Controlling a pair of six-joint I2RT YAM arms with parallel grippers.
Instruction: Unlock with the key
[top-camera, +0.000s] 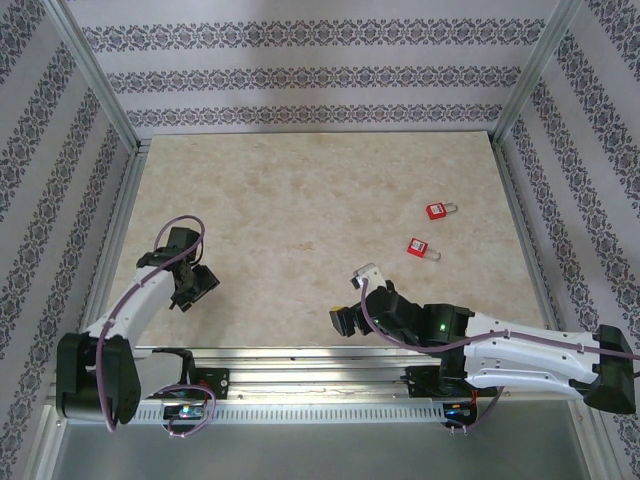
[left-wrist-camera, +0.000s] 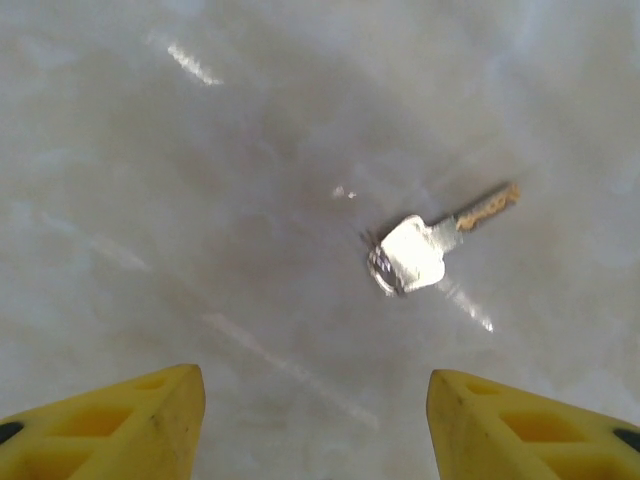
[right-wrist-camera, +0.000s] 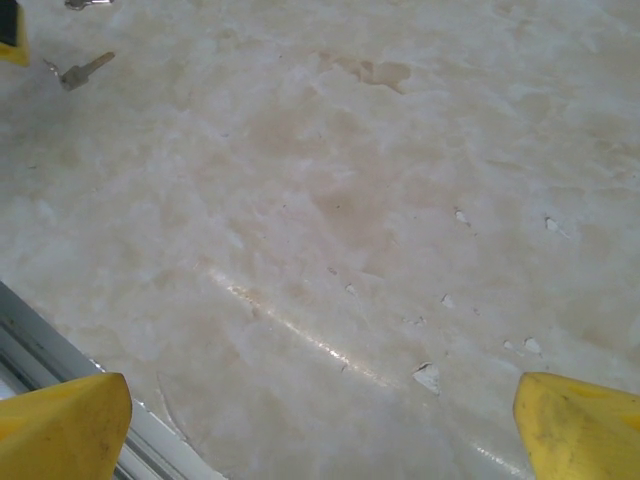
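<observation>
The left arm bends up from its base and points its end effector (top-camera: 192, 284) down at the surface (top-camera: 300, 190), its fingers (left-wrist-camera: 120, 425) apart and gripping nothing. The right arm lies low, stretched leftward, its end effector (top-camera: 352, 298) spread wide and empty. The left wrist view shows the key (left-wrist-camera: 425, 250) lying flat just ahead of the fingers, not touching them. From overhead, two red padlocks (top-camera: 436, 211) lie well off to the right.
</observation>
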